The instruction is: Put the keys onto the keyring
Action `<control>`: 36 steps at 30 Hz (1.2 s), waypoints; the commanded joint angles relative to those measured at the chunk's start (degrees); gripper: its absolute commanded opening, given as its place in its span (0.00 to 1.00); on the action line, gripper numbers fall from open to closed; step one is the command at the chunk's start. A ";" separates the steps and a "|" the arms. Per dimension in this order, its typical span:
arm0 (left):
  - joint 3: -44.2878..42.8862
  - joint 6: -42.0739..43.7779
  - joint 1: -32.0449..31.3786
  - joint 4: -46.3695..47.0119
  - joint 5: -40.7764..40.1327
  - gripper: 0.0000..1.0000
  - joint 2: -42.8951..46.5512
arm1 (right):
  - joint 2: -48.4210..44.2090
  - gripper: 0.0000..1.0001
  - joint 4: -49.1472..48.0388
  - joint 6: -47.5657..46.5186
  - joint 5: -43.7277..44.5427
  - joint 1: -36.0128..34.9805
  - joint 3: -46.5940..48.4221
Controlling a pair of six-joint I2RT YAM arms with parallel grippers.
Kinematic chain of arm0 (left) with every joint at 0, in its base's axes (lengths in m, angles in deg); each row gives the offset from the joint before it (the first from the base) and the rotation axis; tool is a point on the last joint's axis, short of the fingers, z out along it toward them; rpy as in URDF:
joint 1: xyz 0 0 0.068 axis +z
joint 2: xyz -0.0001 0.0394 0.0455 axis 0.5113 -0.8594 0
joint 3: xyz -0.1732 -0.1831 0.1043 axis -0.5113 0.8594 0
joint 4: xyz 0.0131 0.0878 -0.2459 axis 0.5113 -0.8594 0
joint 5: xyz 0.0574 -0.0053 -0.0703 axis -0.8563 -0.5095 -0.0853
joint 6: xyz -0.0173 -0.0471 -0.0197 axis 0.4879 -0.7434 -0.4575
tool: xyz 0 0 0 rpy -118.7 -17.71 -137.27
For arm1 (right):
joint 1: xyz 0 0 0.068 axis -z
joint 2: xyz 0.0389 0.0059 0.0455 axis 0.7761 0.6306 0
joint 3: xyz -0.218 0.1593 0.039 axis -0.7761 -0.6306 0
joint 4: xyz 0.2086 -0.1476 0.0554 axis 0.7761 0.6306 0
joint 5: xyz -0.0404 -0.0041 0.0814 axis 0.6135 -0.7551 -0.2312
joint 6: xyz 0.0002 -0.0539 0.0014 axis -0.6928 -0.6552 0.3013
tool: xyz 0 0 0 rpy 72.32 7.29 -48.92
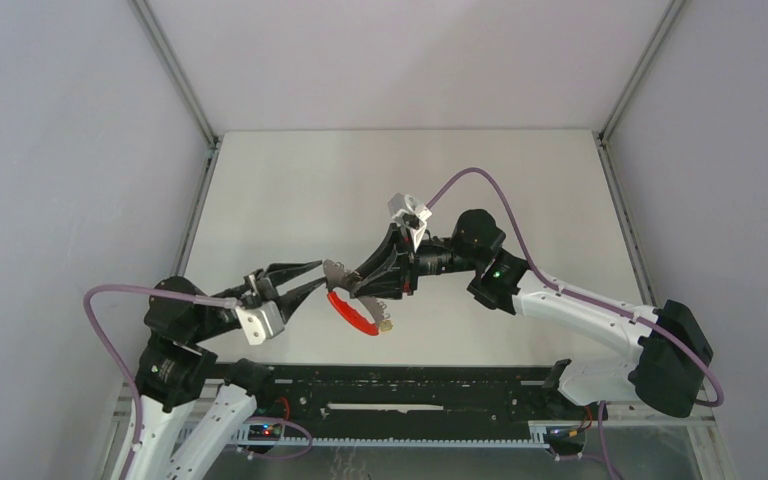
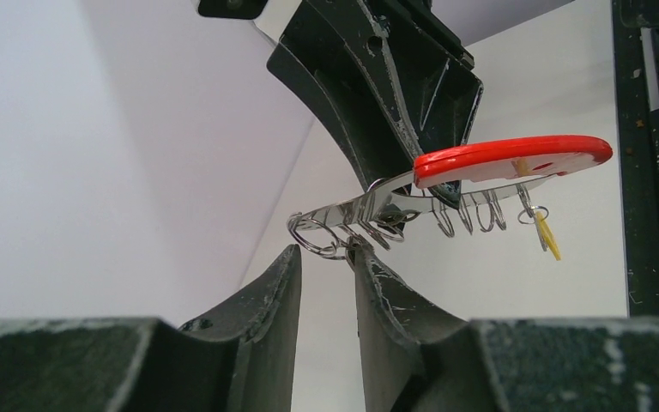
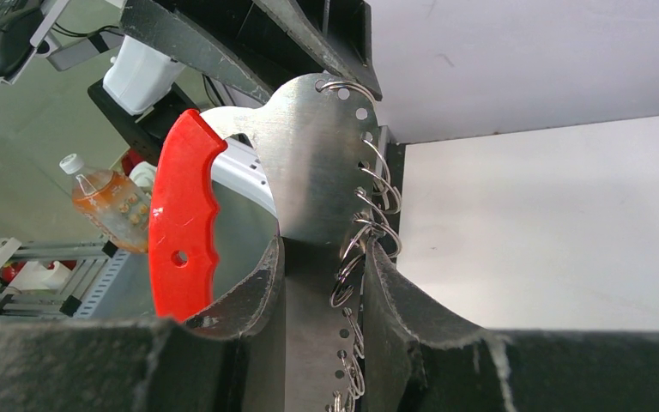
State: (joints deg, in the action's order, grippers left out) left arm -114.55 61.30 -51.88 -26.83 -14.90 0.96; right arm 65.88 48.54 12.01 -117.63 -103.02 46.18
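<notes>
Right end effector (image 3: 322, 253) clamped on the keyring (image 3: 180, 223); left end effector (image 2: 326, 255) slightly apart at its rings (image 2: 468, 215), one carrying a yellow-tagged key (image 2: 549, 236).

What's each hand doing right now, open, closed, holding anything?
Left hand: fingers nearly together at a wire ring of the keyring; grip cannot be told.
Right hand: closed on the keyring's metal plate.

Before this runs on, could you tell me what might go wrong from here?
The left gripper is at the end wire ring; a slip could bend it. The right gripper clamps the keyring only by its plate, so a pull might twist it loose. The yellow-tagged key dangles and could snag.
</notes>
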 commanded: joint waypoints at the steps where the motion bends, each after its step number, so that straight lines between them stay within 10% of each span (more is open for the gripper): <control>1: -1.34 -2.05 -0.32 0.72 -0.13 0.34 0.81 | -0.10 0.17 -2.65 0.77 -0.91 0.31 2.47; 36: -0.17 -5.91 -0.32 3.16 0.21 0.34 0.63 | 0.29 0.16 -2.91 1.04 -2.67 0.35 2.47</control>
State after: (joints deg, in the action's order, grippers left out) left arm -114.66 55.46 -51.92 -25.15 -13.59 1.55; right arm 66.31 48.56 12.01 -119.64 -103.00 46.18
